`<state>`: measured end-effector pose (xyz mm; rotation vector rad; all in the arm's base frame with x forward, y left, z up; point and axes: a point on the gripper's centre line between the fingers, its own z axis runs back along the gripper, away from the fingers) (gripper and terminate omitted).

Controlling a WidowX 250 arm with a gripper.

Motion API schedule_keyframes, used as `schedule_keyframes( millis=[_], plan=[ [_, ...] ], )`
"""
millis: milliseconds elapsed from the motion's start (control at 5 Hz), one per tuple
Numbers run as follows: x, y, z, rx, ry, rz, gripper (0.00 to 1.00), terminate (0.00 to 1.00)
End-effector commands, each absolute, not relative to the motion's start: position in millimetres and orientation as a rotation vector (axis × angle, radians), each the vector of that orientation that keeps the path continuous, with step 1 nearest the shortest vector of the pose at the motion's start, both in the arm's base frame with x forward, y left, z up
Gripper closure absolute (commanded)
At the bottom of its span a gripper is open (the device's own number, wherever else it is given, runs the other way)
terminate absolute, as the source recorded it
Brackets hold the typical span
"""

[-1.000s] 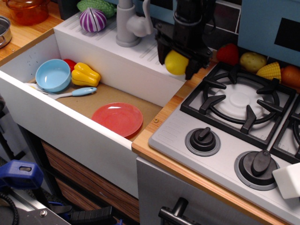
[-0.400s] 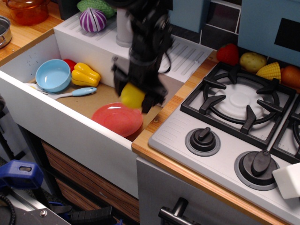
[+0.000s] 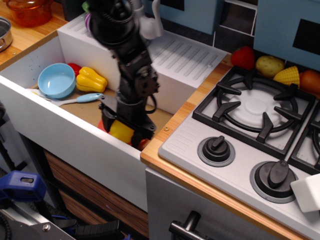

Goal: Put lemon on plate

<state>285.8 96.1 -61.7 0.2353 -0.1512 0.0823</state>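
You had the gripper down low inside the white sink basin, near its front wall, and its black jaws were clenched on the lemon, which showed as a bright yellow patch between them. The arm reached down from the upper left and hid most of what lay beneath it. Of the plate you could see only thin coral-red slivers at the left of the gripper and below its right jaw (the rest was covered by the jaws and the fruit), so the lemon sat directly over the plate's place, but whether it touched the plate could not be told from this view. Further left on the brown basin floor stood the light blue bowl, with the yellow bell pepper just beside it and a small red item peeking out between them. A spoon with a blue handle lay in front of the bowl and pepper. To the right, the stove carried its black burner grate and two round knobs, and along its back edge sat a strawberry, a potato and a piece of corn, all well apart from the gripper.
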Motion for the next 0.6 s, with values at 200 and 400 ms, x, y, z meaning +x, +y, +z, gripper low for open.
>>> schedule_keyframes(
  millis=[200,400],
  plan=[
    [301.3,117.6,-67.4,0.224,-0.233,0.053,0.0,0.0],
    [301.3,117.6,-67.4,0.224,-0.233,0.053,0.0,1.0]
  ],
)
